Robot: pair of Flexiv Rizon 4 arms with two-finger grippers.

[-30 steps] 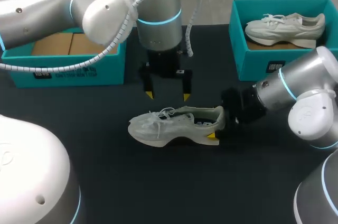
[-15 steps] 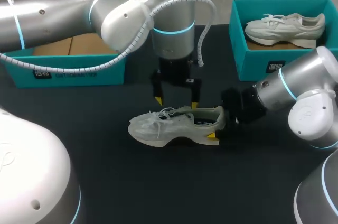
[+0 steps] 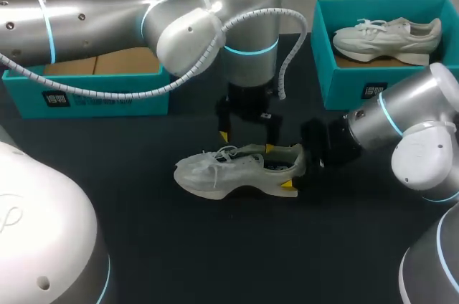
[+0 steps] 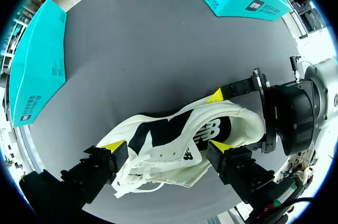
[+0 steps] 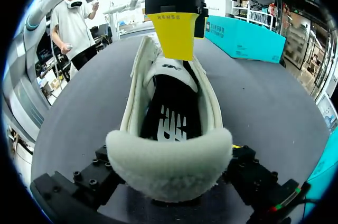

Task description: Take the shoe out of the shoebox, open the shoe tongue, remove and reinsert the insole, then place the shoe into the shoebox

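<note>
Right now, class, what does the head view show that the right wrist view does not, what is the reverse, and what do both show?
Head view only: a second shoe lying in the right box. Right wrist view only: a look into the shoe from its heel, down to the dark insole. Both: the shoe on the table, its heel held by the right tool, and the left tool above its opening.

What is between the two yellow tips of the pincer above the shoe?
Only air: the left pincer is still above the shoe, one tip toward the laces, one over the opening, clearest in the left wrist view.
</note>
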